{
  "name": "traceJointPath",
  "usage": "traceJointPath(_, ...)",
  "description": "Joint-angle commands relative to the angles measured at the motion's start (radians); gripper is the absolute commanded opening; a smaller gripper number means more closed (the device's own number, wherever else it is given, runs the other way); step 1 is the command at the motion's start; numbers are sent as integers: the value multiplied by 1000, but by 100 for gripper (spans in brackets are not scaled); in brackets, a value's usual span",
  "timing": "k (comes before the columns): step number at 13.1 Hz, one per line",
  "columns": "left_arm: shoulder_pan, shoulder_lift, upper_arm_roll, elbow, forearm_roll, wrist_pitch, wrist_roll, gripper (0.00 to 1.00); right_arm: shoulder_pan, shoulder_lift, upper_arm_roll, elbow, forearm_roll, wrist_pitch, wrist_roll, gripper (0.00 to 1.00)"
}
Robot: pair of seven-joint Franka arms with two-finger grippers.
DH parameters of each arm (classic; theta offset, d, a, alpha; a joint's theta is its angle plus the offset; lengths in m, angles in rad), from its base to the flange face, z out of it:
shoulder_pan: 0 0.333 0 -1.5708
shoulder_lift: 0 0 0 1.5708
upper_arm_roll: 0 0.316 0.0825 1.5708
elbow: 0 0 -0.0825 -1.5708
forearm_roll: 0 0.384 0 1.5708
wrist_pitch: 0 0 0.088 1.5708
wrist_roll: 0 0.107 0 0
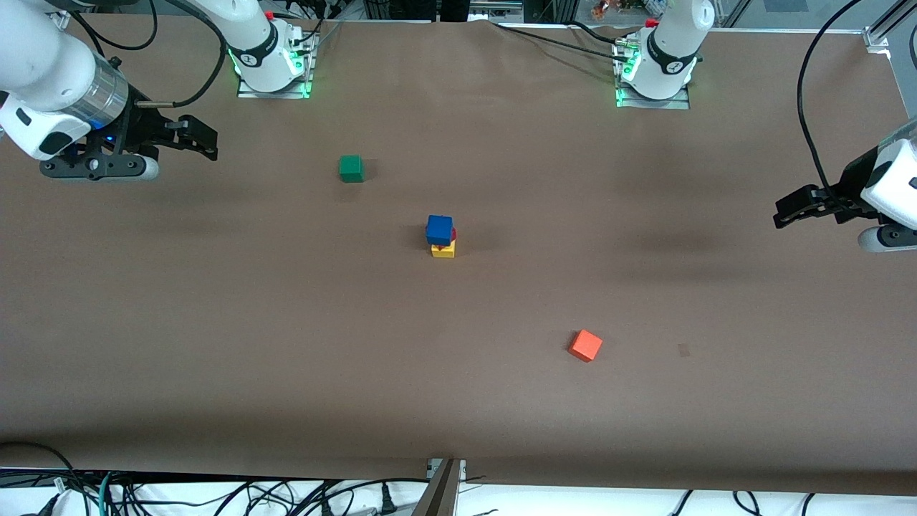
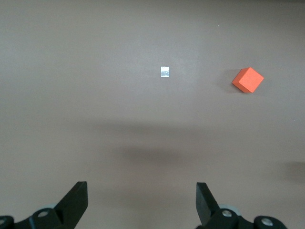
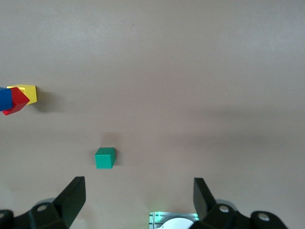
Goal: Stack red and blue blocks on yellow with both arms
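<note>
In the middle of the table the blue block [image 1: 439,229] sits on the red block [image 1: 453,234], which rests on the yellow block [image 1: 443,250]. Only a sliver of red shows under the blue. The right wrist view shows the same stack at its edge: yellow [image 3: 28,93], red [image 3: 16,101] turned askew, and blue [image 3: 4,98]. My right gripper [image 1: 204,142] [image 3: 139,195] hovers open and empty over the right arm's end of the table. My left gripper [image 1: 784,212] [image 2: 142,200] hovers open and empty over the left arm's end. Both are well away from the stack.
A green cube [image 1: 351,168] [image 3: 104,158] lies farther from the front camera than the stack, toward the right arm's base. An orange cube [image 1: 586,345] [image 2: 248,80] lies nearer the camera, toward the left arm's end. A small pale mark [image 2: 165,72] is on the brown table cover.
</note>
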Motion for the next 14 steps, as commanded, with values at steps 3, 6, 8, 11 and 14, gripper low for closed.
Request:
traceJointPath(3,8,11,0,26,-29,-9,22,100,-153,-39,104,-66,-13,33,-31,100)
traceJointPath(6,8,11,0,26,-29,-9,22,100,-250,-39,199,-57,-30,35,-58,100)
traceJointPath(8,8,11,0,26,-29,-9,22,100,-248,-34,199,-42,-42,33,-60,100)
traceJointPath(11,8,11,0,26,-29,-9,22,100,-242,-28,199,-23,-42,30,-45,100)
traceJointPath(14,8,11,0,28,-29,-9,22,100,-242,-10,199,-5,-42,28,-46,100)
